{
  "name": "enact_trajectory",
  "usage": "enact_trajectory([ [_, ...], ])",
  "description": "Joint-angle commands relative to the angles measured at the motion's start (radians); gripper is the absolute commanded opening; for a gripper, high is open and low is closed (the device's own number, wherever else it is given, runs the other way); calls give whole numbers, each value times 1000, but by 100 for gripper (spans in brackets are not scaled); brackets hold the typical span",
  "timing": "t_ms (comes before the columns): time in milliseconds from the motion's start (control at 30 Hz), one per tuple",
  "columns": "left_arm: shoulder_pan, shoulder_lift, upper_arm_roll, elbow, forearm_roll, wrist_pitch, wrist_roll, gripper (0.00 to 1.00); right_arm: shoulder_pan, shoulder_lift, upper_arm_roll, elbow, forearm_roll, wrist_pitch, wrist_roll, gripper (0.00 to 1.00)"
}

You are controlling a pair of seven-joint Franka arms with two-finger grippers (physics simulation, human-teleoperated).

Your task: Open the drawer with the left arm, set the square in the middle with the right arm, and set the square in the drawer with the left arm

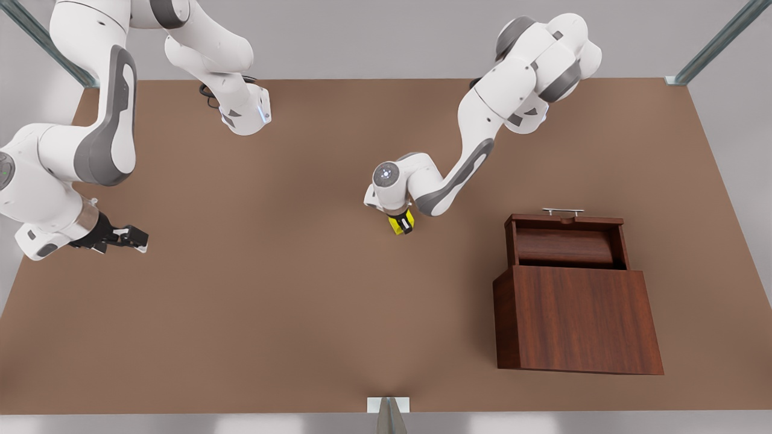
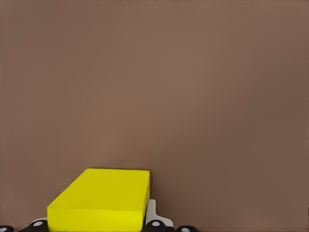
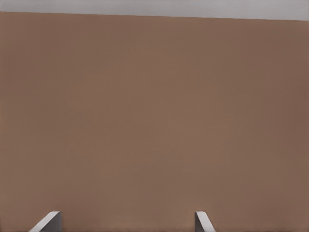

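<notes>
The square (image 1: 399, 223) is a small yellow cube on the middle of the brown tabletop (image 1: 271, 301). My left gripper (image 1: 403, 224) comes down on it from the arm on the front view's right and is shut on it. Up close, the square (image 2: 99, 200) has a pale finger (image 2: 152, 212) pressed against its side. The drawer (image 1: 566, 244) stands pulled out of the wooden box (image 1: 579, 319), with its silver handle (image 1: 563, 211) on the far side. My right gripper (image 1: 129, 236) waits open at the front view's left, its fingertips (image 3: 48, 222) wide apart over bare table.
The wooden box stands at the front view's right, near the table's front edge. A metal bracket (image 1: 388, 405) sits at the middle of the front edge. Both arm bases stand at the table's far side.
</notes>
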Motion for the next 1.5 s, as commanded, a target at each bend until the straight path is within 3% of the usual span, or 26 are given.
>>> enact_trajectory([
  [0,0,0,0,1,-6,-4,1,68,-1,-1,-1,0,0,-1,0,100],
  [167,8,-94,3,4,-20,-79,-15,67,-2,1,-1,2,0,1,0,100],
  [300,63,-250,32,4,-180,-205,92,67,-1,2,-1,11,0,-1,2,100],
  [567,63,-466,373,-8,-365,-415,678,67,-2,10,1,12,0,3,2,100],
  [767,61,-482,598,-34,-414,-429,1001,67,-4,10,-1,12,0,9,2,100],
  [967,61,-468,698,-54,-447,-421,1119,69,-4,10,-1,12,0,9,2,100],
  [1067,64,-448,712,-54,-447,-419,1123,100,-4,10,-1,12,0,9,3,100],
  [1267,61,-442,725,-45,-459,-449,1058,100,-4,10,-1,12,0,10,3,100],
  [1333,61,-451,726,30,-528,-567,645,100,-4,12,-1,12,0,10,3,100],
  [1467,61,-427,724,246,-549,-587,152,100,-5,16,-1,12,0,12,3,100],
])
